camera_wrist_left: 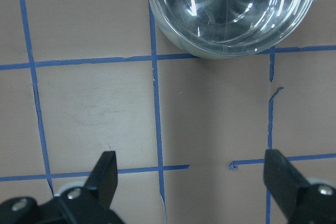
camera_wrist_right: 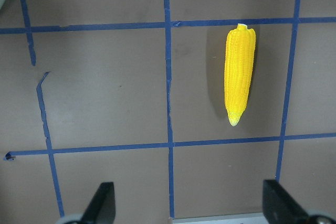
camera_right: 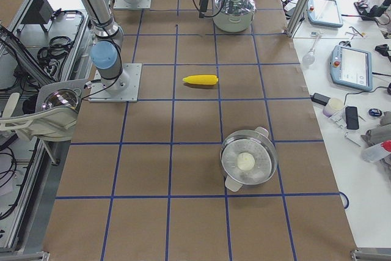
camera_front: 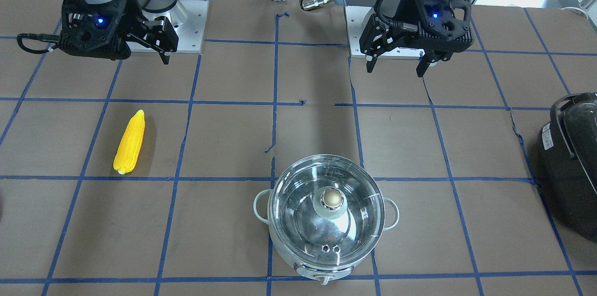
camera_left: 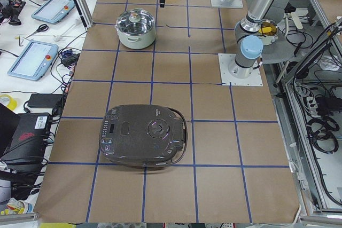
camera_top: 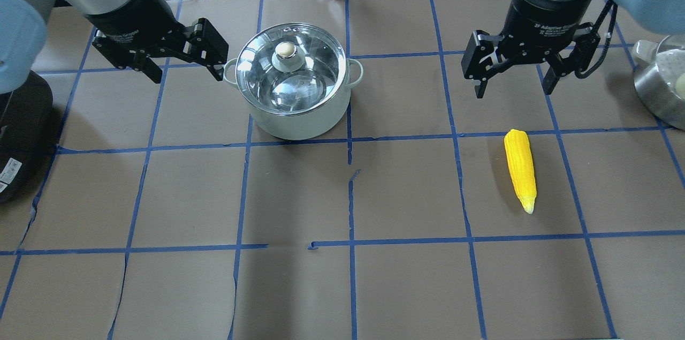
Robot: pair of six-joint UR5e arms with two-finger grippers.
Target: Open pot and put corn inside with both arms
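The mint-green pot (camera_top: 299, 123) stands at the far middle-left of the table, its glass lid (camera_top: 291, 69) with gold knob (camera_top: 285, 50) on. It also shows in the left wrist view (camera_wrist_left: 210, 51). The yellow corn (camera_top: 520, 168) lies flat on the right side, also in the front view (camera_front: 129, 142) and the right wrist view (camera_wrist_right: 240, 74). My left gripper (camera_top: 188, 78) hangs open and empty beside the pot's left handle, above the table. My right gripper (camera_top: 514, 92) hangs open and empty just beyond the corn's thick end.
A large black appliance (camera_top: 16, 136) sits at the table's left edge. A steel bowl with a white object inside (camera_top: 661, 83) sits at the far right edge. Blue tape lines grid the brown table (camera_top: 406, 286).
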